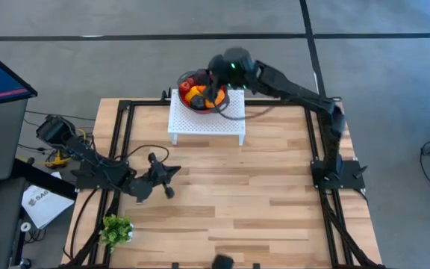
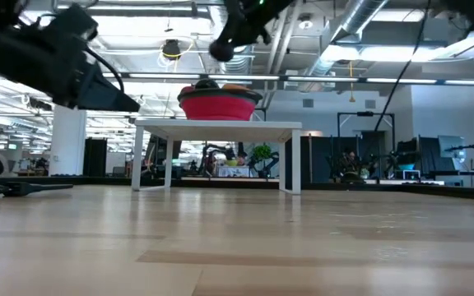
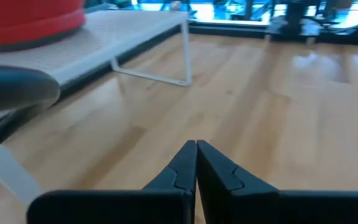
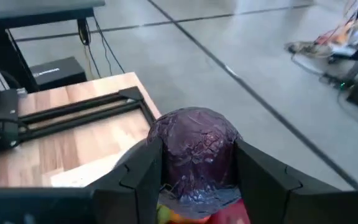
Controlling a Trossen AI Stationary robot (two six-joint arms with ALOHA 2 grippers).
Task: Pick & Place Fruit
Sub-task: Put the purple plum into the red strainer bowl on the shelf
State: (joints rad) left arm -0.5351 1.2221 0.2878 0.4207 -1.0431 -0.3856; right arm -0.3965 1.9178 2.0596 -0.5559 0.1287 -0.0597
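Maroon-purple fruit (image 4: pixel 196 152) — rounded, long axis unclear, clamped in right gripper (image 4: pixel 197 163)

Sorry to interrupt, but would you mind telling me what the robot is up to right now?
The right hand grips a dark purple toy fruit just above the red bowl of fruit, which sits on a small white stand at the table's far edge. The left hand waits shut over the table's near left.

Red bowl (image 1: pixel 187 91) with a grey rim sits on a white perforated riser shelf (image 1: pixel 200 123) at the wooden table's (image 1: pixel 260 194) far edge. Leafy green plant sprig (image 1: pixel 115 229) is down by the near left corner.
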